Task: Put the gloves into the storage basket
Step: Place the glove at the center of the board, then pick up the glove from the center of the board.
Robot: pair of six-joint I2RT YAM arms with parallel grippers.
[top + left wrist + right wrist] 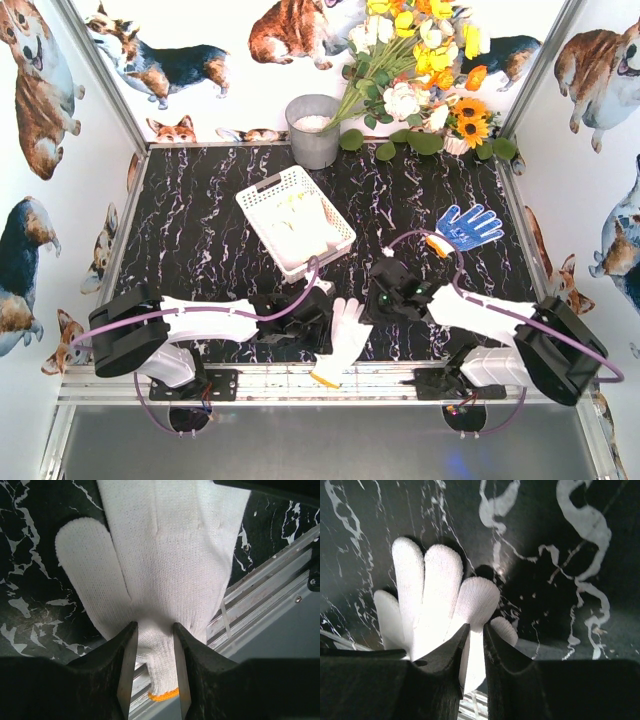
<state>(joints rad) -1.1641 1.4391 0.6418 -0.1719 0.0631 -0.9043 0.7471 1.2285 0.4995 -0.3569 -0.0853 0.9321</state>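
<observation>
Two grippers pinched one white glove (346, 333) at the desk's (200, 220) near edge.
Corgi-printed walls (40, 100) enclosed the black, white-veined desk. The storage basket (262, 205) sat askew mid-desk with pale fabric inside, well apart from the white glove, which lay between the arms, its orange-trimmed cuff over the metal rail. A blue-dotted glove (468, 226) lay far right. The left gripper (155, 630) was clamped narrowly on the white glove's cuff end; the right gripper (476, 630) was nipped nearly together on one of its fingers.
</observation>
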